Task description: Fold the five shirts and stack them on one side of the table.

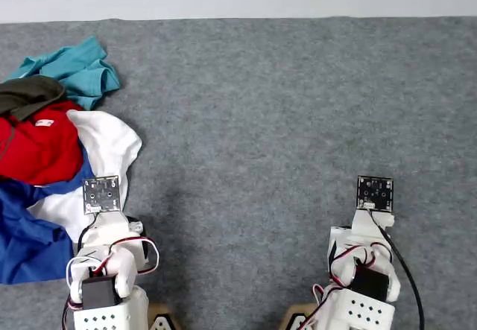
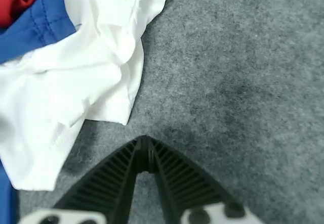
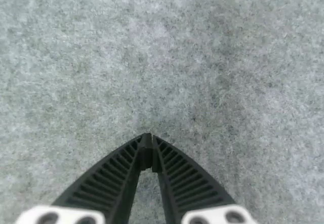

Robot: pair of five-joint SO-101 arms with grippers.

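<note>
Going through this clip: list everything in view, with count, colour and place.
teal shirt: one, teal, far end of the pile on the left.
dark shirt: one, olive-brown, left edge, between teal and red.
red shirt: one, red, middle of the pile.
white shirt: one, white, the pile's inner side, crumpled.
blue shirt: one, blue, near end of the pile, left edge.
table cover: one, grey, across the table.
left gripper: one, black, shut, over the cover beside the white shirt.
right gripper: one, black, shut, over the cover.
</note>
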